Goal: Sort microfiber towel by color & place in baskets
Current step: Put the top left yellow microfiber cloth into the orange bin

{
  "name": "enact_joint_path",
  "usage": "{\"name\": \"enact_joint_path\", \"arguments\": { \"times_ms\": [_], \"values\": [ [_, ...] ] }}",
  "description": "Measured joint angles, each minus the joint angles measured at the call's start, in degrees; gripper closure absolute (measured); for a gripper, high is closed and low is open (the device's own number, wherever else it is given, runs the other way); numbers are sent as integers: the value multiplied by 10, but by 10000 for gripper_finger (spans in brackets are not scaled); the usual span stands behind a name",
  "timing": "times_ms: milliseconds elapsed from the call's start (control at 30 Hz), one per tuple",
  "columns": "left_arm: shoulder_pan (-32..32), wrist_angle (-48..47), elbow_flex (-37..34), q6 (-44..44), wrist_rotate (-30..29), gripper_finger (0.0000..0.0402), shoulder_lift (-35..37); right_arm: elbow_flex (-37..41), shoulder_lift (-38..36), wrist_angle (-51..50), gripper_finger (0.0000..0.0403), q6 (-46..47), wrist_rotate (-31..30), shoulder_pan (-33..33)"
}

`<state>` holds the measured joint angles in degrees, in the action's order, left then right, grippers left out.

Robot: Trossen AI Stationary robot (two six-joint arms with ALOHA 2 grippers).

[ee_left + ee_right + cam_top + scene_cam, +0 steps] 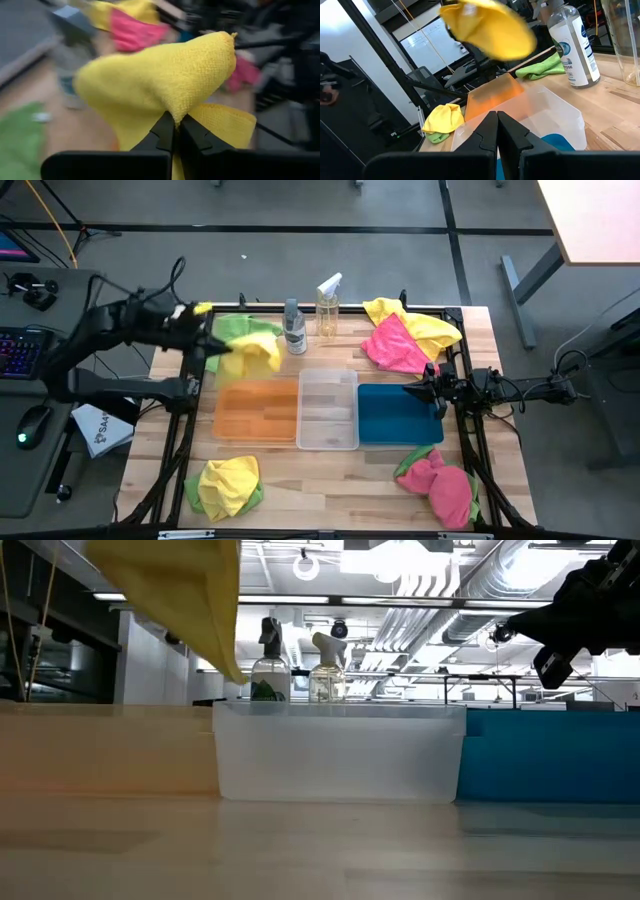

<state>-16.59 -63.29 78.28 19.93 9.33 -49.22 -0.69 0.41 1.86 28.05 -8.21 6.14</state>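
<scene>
My left gripper (212,343) is shut on a yellow towel (252,357) that hangs above the table between the far-left pile and the orange bin (257,409). A lime green towel (234,328) lies on the table behind it. The clear bin (327,409) and teal bin (398,414) stand in a row beside the orange one. My right gripper (418,388) is shut and hovers over the teal bin's far edge. Pink and yellow towels (408,337) lie far right; a yellow-green pile (228,485) near left; a pink pile (440,483) near right. My left gripper pinches a bunched fold of the yellow towel (176,111) between its two fingers, which come from the table's left. The towel is lifted clear and billows out beyond the fingertips; in the low view its tail (190,600) hangs down over the orange bin's side.
Two spray bottles (311,320) stand behind the clear bin at the far edge. Black frame rails run along the table's left and right sides. A keyboard and mouse sit on a desk left of the table.
</scene>
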Motion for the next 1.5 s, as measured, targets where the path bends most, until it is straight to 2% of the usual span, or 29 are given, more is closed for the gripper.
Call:
{"name": "enact_joint_path", "arguments": {
  "times_ms": [200,333,400,467,633,767,867,1000,1067,1267,1500],
  "values": [
    [143,3,-22,69,-81,402,-11,0,0,0,402,0,0,0],
    [191,4,-69,70,-133,401,-39,0,0,0,402,0,0,0],
    [204,4,-96,80,-139,401,-49,0,0,0,402,0,0,0],
    [217,4,-125,98,-116,401,-55,0,0,0,402,0,0,0],
    [256,2,-179,164,-15,401,-57,0,0,0,402,0,0,0],
    [285,10,-201,177,1,401,-58,0,0,0,402,0,0,0],
    [286,24,-227,170,-27,401,-63,0,0,0,402,0,0,0],
    [269,35,-252,169,-126,401,-80,0,0,0,402,0,0,0],
    [257,39,-258,165,-149,400,-93,0,0,0,402,0,0,0],
    [230,41,-258,118,-141,368,-140,0,0,0,402,0,0,0],
    [225,33,-250,48,-86,275,-166,0,0,0,402,0,0,0]
  ]
}}
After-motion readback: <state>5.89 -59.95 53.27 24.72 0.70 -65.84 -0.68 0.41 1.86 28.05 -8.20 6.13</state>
